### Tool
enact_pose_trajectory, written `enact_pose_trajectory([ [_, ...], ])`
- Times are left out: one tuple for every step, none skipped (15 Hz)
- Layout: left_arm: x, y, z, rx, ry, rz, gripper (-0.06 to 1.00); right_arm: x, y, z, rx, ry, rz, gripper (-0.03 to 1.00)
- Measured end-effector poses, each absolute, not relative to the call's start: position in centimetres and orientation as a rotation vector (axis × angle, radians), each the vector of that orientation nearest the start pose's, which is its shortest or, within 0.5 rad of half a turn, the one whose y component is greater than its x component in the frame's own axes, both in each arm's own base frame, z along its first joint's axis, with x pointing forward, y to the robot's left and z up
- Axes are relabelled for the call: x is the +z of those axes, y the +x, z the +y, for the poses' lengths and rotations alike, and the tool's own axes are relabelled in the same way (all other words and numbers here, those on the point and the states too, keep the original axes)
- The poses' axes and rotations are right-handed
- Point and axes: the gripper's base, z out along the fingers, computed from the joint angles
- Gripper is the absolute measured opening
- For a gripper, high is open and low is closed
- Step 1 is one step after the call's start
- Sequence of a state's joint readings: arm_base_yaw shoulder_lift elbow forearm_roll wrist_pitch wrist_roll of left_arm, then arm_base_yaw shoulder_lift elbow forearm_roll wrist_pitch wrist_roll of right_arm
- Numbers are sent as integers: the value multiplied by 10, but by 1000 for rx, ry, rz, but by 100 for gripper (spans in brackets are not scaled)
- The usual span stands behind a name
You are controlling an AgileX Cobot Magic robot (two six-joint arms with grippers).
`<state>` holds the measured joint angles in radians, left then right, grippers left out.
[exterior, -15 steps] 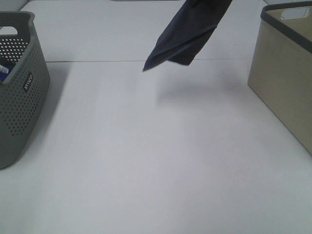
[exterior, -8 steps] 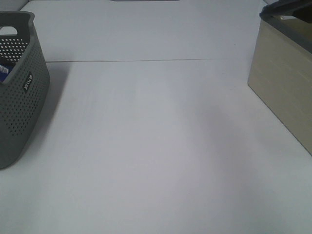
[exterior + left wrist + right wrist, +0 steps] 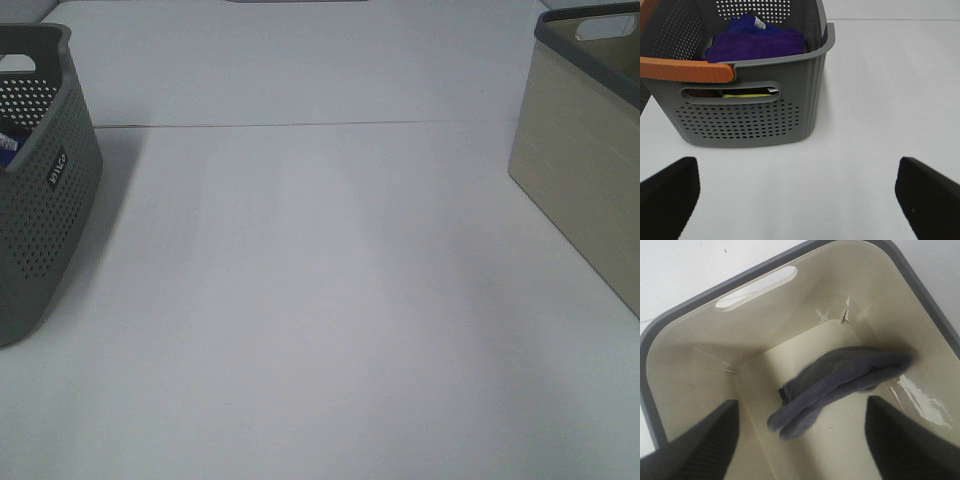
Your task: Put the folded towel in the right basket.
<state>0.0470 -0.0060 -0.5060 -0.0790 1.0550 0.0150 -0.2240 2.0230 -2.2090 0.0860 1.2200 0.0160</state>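
Observation:
In the right wrist view a dark grey-blue towel (image 3: 840, 380) lies crumpled on the floor of the beige basket (image 3: 695, 370). My right gripper (image 3: 800, 440) is open above the basket, its fingers (image 3: 700, 440) spread wide and holding nothing. The exterior high view shows the beige basket (image 3: 585, 170) at the right edge; its inside is hidden there. My left gripper (image 3: 800, 195) is open and empty above the table, in front of the grey perforated basket (image 3: 750, 110).
The grey basket (image 3: 35, 180) stands at the left edge of the white table (image 3: 320, 300). It holds purple and blue towels (image 3: 757, 42) and something yellow. An orange handle (image 3: 687, 70) runs across its rim.
One second ago the dark towel hung in the air at top centre, carried toward the right. It has left the exterior high view and now lies inside the beige basket.

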Motion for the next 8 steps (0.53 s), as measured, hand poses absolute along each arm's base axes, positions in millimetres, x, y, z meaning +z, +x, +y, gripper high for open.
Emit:
enact_pose_trajectory([
  [280, -6, -7, -55, -28, 2024, 99, 371, 440, -93, 30, 307, 2503, 78],
  [280, -6, -7, -55, -28, 2024, 99, 369, 441, -93, 31, 308, 2508, 82],
  [280, -6, -7, -55, -28, 2024, 99, 368, 441, -93, 35, 308, 2510, 84],
  [280, -6, -7, -55, -28, 2024, 99, 368, 441, -91, 64, 309, 2507, 85],
  [280, -6, -7, -55, -28, 2024, 99, 369, 442, -88, 105, 311, 2503, 85],
  [280, -6, -7, -55, -28, 2024, 99, 369, 442, -86, 129, 309, 2500, 85],
  [280, -6, -7, -55, -28, 2024, 99, 369, 445, -73, 111, 265, 2510, 85],
  [280, -6, -7, -55, -28, 2024, 99, 368, 446, -62, 86, 224, 2517, 85],
])
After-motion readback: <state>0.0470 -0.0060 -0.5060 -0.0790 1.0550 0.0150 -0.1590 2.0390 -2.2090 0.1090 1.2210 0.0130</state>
